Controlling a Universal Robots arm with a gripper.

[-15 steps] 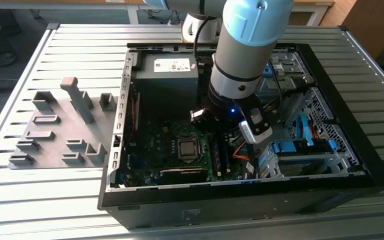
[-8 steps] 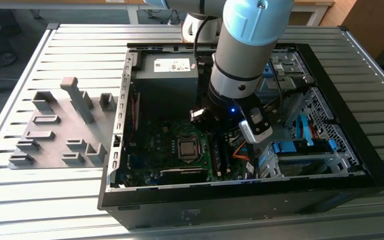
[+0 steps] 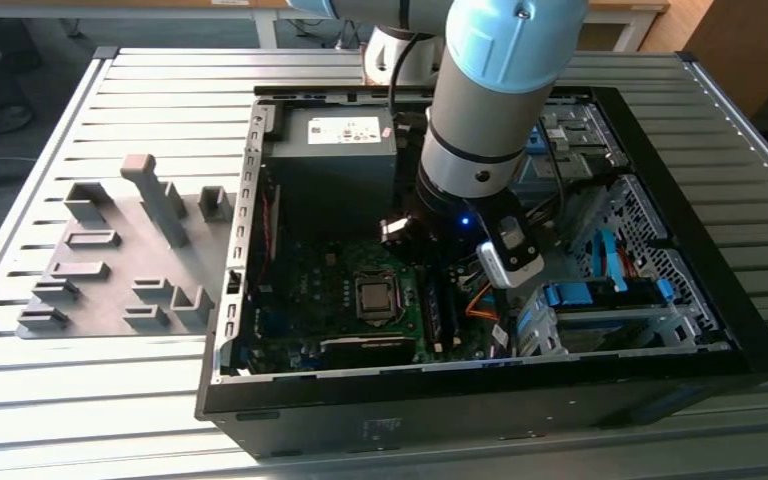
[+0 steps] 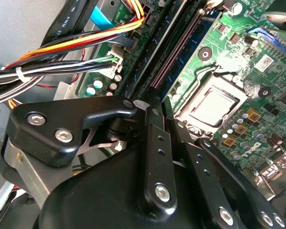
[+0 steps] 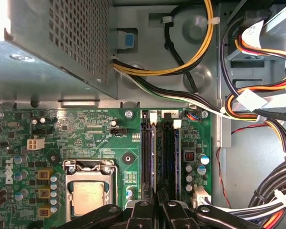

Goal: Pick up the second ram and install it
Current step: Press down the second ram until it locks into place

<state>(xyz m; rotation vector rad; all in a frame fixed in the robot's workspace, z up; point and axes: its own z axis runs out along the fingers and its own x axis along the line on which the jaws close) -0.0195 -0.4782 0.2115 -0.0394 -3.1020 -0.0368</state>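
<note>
Where cables crowd, tool seemingly over slots.

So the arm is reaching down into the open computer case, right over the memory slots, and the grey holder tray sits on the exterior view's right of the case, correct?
Not quite. In the exterior view the grey holder tray sits on the exterior view's left of the computer case, not the right. The rest holds: the arm reaches down into the case, over the memory slots seen in the first wrist view.

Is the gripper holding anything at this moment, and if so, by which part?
Cannot be told: the gripper sits over the memory slots on the motherboard, fingers close together, any grip hidden.
</note>
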